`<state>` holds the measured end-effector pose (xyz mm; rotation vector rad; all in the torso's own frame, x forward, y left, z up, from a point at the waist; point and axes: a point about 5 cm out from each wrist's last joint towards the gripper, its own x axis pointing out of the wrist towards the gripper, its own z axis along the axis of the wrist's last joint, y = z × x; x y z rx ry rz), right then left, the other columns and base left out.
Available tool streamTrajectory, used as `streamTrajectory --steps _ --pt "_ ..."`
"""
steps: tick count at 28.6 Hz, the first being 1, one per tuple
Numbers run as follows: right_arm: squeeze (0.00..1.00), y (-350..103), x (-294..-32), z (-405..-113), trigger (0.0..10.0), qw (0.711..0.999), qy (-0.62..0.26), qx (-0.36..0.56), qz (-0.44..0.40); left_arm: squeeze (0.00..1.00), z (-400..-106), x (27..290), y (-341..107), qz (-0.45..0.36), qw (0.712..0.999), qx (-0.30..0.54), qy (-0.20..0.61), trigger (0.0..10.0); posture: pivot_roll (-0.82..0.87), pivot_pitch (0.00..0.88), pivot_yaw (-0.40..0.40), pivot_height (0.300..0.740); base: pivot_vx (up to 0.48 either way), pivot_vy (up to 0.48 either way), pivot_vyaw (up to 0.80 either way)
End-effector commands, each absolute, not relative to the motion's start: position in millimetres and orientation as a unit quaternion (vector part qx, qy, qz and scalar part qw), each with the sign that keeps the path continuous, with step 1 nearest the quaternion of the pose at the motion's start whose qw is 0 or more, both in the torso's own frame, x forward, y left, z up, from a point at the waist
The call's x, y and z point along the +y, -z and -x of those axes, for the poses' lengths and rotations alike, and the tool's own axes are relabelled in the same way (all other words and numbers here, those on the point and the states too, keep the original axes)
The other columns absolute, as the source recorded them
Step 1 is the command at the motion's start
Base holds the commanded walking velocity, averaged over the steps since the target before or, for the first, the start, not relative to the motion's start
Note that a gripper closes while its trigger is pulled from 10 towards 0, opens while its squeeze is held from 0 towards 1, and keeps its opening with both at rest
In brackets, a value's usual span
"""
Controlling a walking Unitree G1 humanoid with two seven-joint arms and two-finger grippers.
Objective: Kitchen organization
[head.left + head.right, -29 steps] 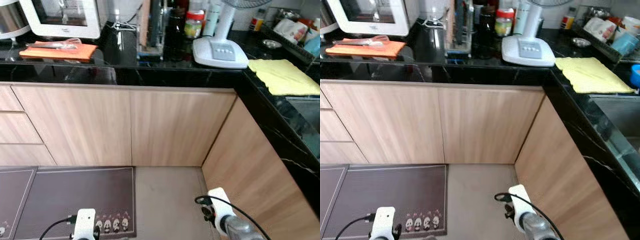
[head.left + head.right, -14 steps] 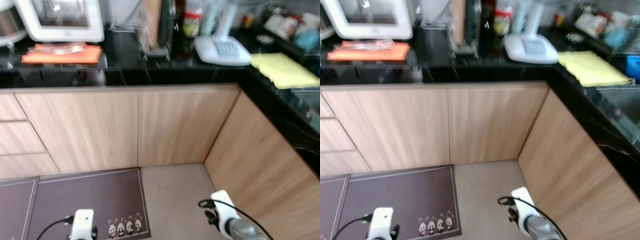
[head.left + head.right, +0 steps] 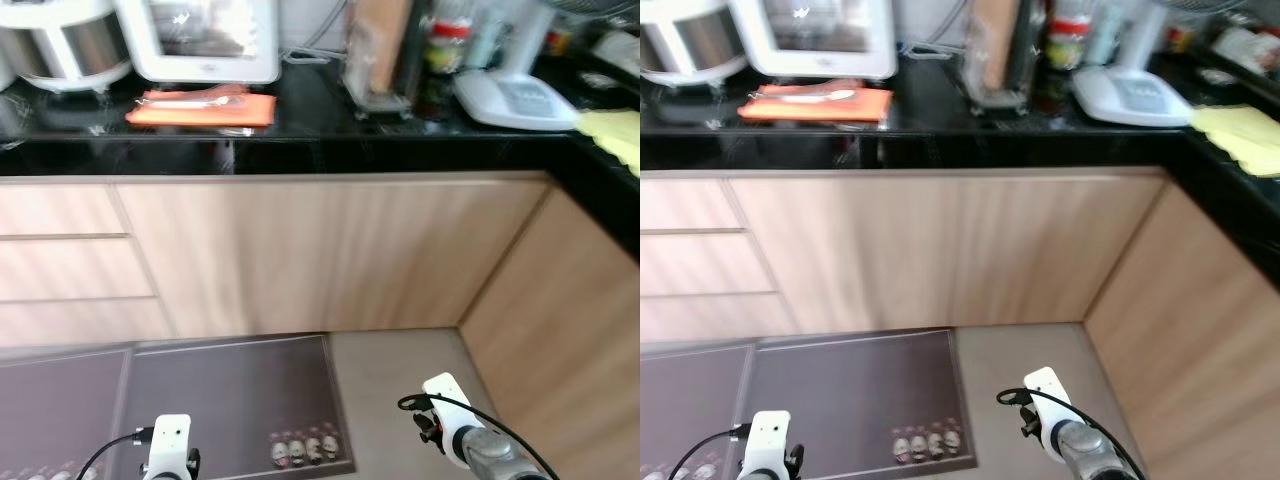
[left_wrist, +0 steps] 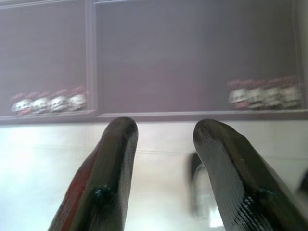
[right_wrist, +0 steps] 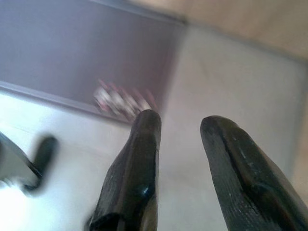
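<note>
So the robot's on the move in front of the black counter [image 3: 300,150] with both arms hanging low. The left pincer [image 4: 163,144] and the right pincer [image 5: 180,139] both have their fingers spread with nothing between them, pointing down at the floor.

The likely thing to tidy is the orange cloth [image 3: 200,107] with what looks like a utensil on top, sitting in the upper left of the frame just in front of the white appliance [image 3: 205,38]. It's well above and ahead of both pincers, long axis running along the counter edge. The left arm looks nearer, so that's probably the one to reach.
</note>
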<state>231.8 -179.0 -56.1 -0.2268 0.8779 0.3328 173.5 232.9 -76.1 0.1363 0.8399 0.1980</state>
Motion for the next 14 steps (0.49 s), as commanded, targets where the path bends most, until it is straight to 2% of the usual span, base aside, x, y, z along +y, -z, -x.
streamTrajectory --steps 1,7,10,14 --pt "0.00 56.5 -194.0 -228.1 10.0 0.882 -0.149 0.430 0.120 0.00 -179.5 223.9 75.7 -0.062 0.909 0.404 -0.083 10.0 -0.03 0.018 -0.054 0.706 0.000 0.480 0.00" --pt "0.00 56.5 -195.9 -227.5 10.0 0.879 -0.154 0.431 0.131 0.00 -181.3 223.7 75.0 -0.061 0.909 0.403 -0.084 10.0 -0.03 0.029 -0.053 0.706 0.000 0.480 0.72" --pt "0.00 55.0 -197.2 -229.6 10.0 0.887 -0.137 0.428 0.106 0.00 -181.6 223.8 74.8 -0.061 0.910 0.402 -0.085 10.0 -0.03 0.028 -0.053 0.706 0.000 0.480 0.00" --pt "0.00 54.9 -197.3 -229.7 10.0 0.884 -0.146 0.429 0.118 0.00 -181.5 223.1 74.9 -0.060 0.910 0.401 -0.084 10.0 -0.03 0.035 -0.052 0.706 0.000 0.435 0.00"
